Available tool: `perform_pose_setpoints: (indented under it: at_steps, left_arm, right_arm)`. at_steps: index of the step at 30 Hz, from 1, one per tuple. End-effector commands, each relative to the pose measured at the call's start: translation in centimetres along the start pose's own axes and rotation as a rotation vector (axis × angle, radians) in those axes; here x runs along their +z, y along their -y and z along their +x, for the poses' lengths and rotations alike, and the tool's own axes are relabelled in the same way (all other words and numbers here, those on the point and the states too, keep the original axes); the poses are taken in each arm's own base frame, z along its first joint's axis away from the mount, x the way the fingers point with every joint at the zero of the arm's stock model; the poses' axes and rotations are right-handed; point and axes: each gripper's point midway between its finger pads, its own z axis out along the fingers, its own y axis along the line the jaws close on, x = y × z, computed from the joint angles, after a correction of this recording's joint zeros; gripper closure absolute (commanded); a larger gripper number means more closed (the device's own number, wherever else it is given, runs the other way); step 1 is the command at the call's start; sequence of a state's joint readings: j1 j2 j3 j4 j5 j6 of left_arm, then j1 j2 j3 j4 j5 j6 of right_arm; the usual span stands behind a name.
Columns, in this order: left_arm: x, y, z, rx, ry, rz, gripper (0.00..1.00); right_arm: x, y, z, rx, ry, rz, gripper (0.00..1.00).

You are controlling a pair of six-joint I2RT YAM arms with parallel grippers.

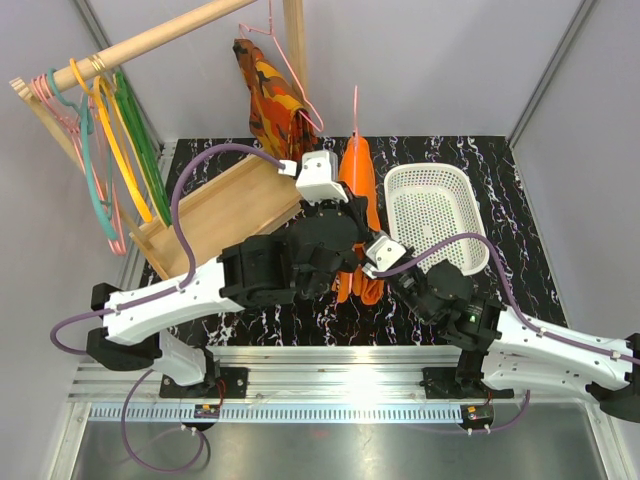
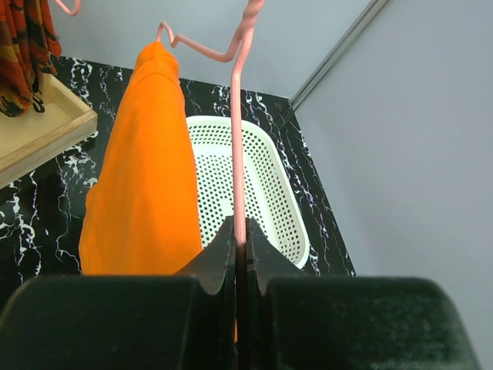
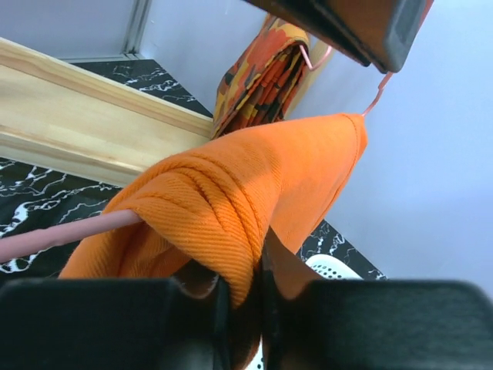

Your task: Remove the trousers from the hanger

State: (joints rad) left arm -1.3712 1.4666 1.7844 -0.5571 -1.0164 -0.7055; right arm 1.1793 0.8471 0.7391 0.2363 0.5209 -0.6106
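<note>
Both arms are on it: the left gripper point(image 2: 240, 233) is pressed tight on the thin pink wire of the hanger point(image 2: 237, 146). It holds it raised mid-table between the wooden tray point(image 1: 215, 210) and the white basket point(image 2: 286, 223), while the right gripper point(image 3: 245, 284) is closing on a fold of the orange trousers point(image 3: 254, 185) draped over the bar. This looks like the pull-off step, so next the right arm should drag the cloth clear while the left holds firm. The hanger stands edge-on, its long axis running away from the arms, neck pointing up and outward.
</note>
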Motion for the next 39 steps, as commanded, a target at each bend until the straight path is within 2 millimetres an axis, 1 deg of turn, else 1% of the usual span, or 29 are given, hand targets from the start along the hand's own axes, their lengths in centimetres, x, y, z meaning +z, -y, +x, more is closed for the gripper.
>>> perform_pose_setpoints:
  at_steps: [1, 2, 5, 6, 8, 11, 14, 15, 18, 19, 21, 25, 26, 31, 35, 38, 39]
  left_arm:
    - [-1.2, 0.5, -6.4, -0.172, 0.084, 0.055, 1.0]
    - [-0.9, -0.1, -5.8, -0.15, 0.069, 0.041, 1.0]
    - [-0.5, -1.3, -5.5, -0.159, 0.059, 0.028, 1.0]
    - [-0.3, -1.8, -5.3, -0.164, 0.053, 0.026, 1.0]
    - [-0.3, -2.0, -5.3, -0.17, 0.052, 0.031, 1.0]
    - [-0.6, -2.1, -5.9, -0.172, 0.059, 0.039, 1.0]
    - [-0.7, -2.0, -6.6, -0.163, 0.07, 0.047, 1.0]
    - [-0.9, -1.8, -7.2, -0.157, 0.08, 0.056, 1.0]
    - [-0.7, -1.6, -7.4, -0.133, 0.079, 0.052, 1.0]
    - [-0.8, -1.4, -7.8, -0.133, 0.085, 0.055, 1.0]
    - [-0.8, -1.3, -8.0, -0.12, 0.088, 0.059, 1.0]
    - [-0.8, -1.2, -8.8, -0.1, 0.102, 0.05, 1.0]
    - [-1.0, -1.0, -9.4, -0.106, 0.111, 0.055, 1.0]
    - [-0.9, -0.7, -9.9, -0.091, 0.12, 0.055, 1.0]
    - [-0.8, -0.8, -10.5, -0.081, 0.14, 0.037, 1.0]
    - [-0.8, -0.6, -10.8, -0.081, 0.144, 0.038, 1.0]
    - [-0.8, -0.5, -10.7, -0.081, 0.141, 0.042, 1.0]
  right_arm:
    - [0.1, 1.7, -4.8, 0.017, 0.112, -0.002, 0.94]
    - [0.0, 2.1, -5.4, 0.023, 0.118, 0.003, 0.95]
    - [-0.3, 2.2, -6.0, 0.033, 0.136, -0.017, 0.91]
    - [-0.5, 2.2, -6.2, 0.039, 0.144, -0.025, 0.81]
    - [-0.5, 2.3, -6.1, 0.041, 0.141, -0.02, 0.71]
    - [-0.5, 2.3, -5.5, 0.032, 0.121, -0.012, 0.62]
    - [-0.5, 2.1, -5.0, 0.014, 0.097, -0.016, 0.6]
    - [-0.4, 2.0, -4.8, 0.012, 0.088, -0.02, 0.59]
    - [-0.2, 1.6, -4.6, 0.008, 0.08, -0.031, 0.58]
    - [-0.1, 1.5, -4.4, 0.006, 0.074, -0.031, 0.58]
    - [0.1, 1.1, -4.1, 0.001, 0.06, -0.042, 0.54]
    - [0.1, 0.4, -4.2, 0.002, 0.056, -0.086, 0.51]
    - [0.0, 0.4, -4.2, 0.003, 0.054, -0.091, 0.51]
    - [0.2, -0.1, -3.8, -0.008, 0.034, -0.106, 0.5]
    - [-0.1, 0.0, -3.8, -0.005, 0.035, -0.108, 0.5]
    - [0.2, 0.9, -3.8, -0.009, 0.034, -0.058, 0.51]
    - [0.3, 1.3, -4.3, -0.005, 0.051, -0.034, 0.52]
